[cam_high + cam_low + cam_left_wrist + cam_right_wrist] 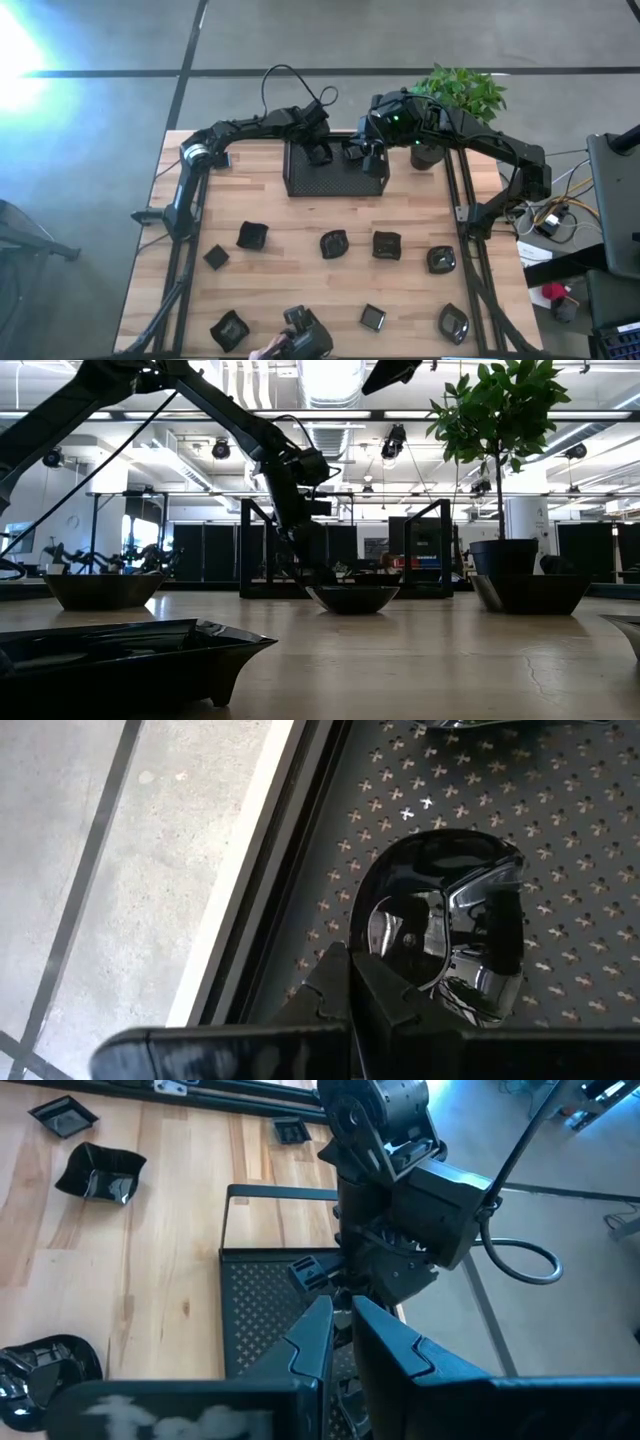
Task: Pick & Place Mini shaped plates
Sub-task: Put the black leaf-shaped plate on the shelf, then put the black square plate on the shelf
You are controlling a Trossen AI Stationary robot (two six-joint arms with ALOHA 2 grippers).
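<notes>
The black mesh tray (335, 180) stands at the table's far middle. My left gripper (318, 152) (350, 960) is low over the tray's left part, shut on a glossy oval mini plate (440, 920) that lies on the mesh. My right gripper (368, 158) (342, 1312) hovers shut over the tray's right part, facing the left gripper (330, 1275). Several more mini plates lie flat on the wood nearer me, such as a mini plate (252, 236), a mini plate (333, 243) and a mini plate (386, 244). My left gripper has the oval plate's rim (362, 942) at its fingertips, one finger (385, 1005) over the bowl side and the other finger (325, 985) outside. It comes slanting down from the table's left. The plate rests with its underside on the tray's mesh.
A potted plant (455, 95) stands at the far right beside the tray. Another dish edge (500, 724) lies farther along the mesh. Dishes spread over the near half, including dishes (440, 259) (230, 330). A camera device and a person's hand (265, 352) sit at the near edge.
</notes>
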